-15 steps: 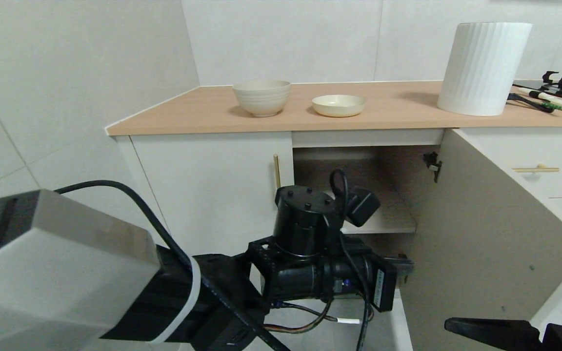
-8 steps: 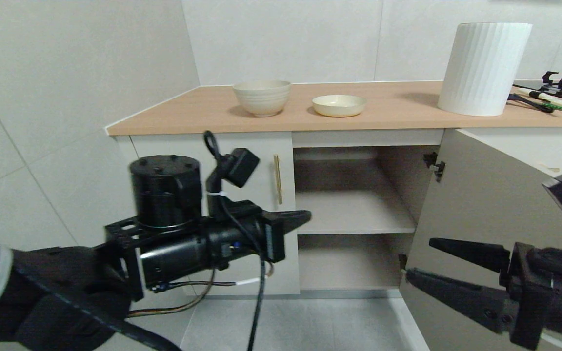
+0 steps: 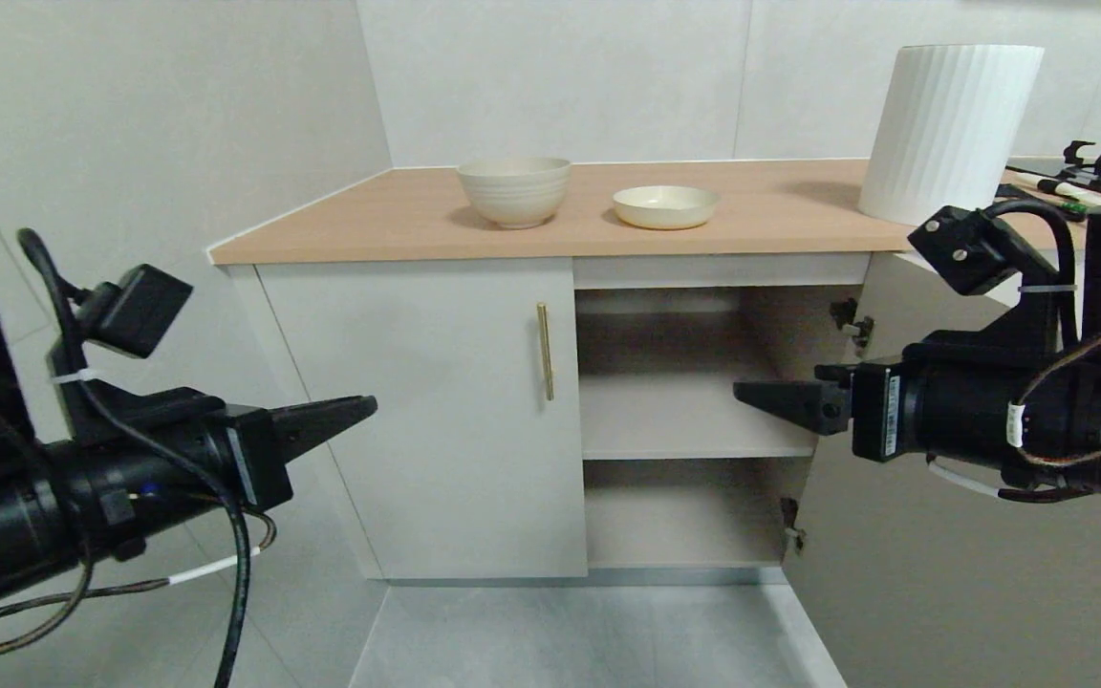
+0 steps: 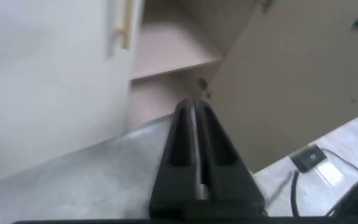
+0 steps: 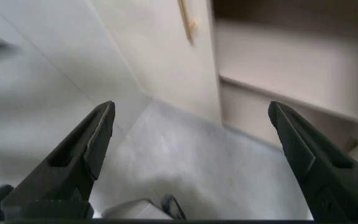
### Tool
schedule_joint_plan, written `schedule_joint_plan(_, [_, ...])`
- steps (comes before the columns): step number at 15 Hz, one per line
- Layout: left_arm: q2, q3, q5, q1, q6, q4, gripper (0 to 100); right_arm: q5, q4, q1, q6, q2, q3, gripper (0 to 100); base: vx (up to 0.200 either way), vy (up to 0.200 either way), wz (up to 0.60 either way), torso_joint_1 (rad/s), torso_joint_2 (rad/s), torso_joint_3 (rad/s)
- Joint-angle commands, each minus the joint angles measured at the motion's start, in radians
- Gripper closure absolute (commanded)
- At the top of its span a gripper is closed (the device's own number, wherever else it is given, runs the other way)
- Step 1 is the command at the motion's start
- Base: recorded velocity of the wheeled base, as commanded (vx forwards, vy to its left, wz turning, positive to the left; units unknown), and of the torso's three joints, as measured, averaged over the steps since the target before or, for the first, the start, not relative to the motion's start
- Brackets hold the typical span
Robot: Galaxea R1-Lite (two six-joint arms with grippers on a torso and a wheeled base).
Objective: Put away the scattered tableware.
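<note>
Wooden counter, head view: we see bowl & dish upper centre, side by side. Left gripper lower left, right gripper mid-right by open cabinet. Left wrist: fingers pressed together. Right wrist: fingers spread wide.

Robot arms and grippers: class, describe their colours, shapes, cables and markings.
Both arms are black cylinders. The left gripper and right gripper have tapering wedge-shaped black fingers. Each wrist carries a boxy black camera on a bracket, looping black cables and white cable ties; the right bears a white label.
</note>
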Motion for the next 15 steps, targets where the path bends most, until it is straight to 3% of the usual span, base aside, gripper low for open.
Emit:
schedule_joint_plan(1, [-0.065, -0.017, 0.000, 0.040, -0.001, 0.016, 0, -0.006, 0.007, 0.007, 0.002, 0.035, -0.009, 0, 0.000, 0.000, 0.00, 0.000, 0.00, 0.000])
schedule_joint_plan(3, [-0.060, -0.037, -0.004, 0.063, -0.008, 0.016, 0, -0.007, 0.029, 0.007, 0.006, 0.011, 0.000, 0, 0.000, 0.000, 0.00, 0.000, 0.00, 0.000])
schedule_joint_plan(6, [-0.059, -0.057, -0.004, 0.064, -0.007, 0.014, 0, -0.006, 0.102, 0.006, 0.016, -0.031, -0.009, 0, 0.000, 0.000, 0.00, 0.000, 0.00, 0.000])
schedule_joint_plan(10, [-0.051, -0.057, -0.007, 0.063, -0.008, 0.016, 0, -0.006, 0.102, 0.003, 0.016, -0.022, -0.009, 0, 0.000, 0.000, 0.00, 0.000, 0.00, 0.000])
schedule_joint_plan(13, [-0.051, -0.051, -0.020, 0.063, -0.010, 0.016, 0, -0.006, 0.104, 0.003, 0.016, -0.032, -0.007, 0, 0.000, 0.200, 0.00, 0.007, 0.00, -0.002])
schedule_joint_plan(15, [-0.051, -0.045, -0.020, 0.052, -0.005, 0.016, 0, -0.006, 0.104, 0.003, 0.016, -0.039, -0.006, 0, 0.000, 0.000, 0.00, 0.000, 0.00, 0.000])
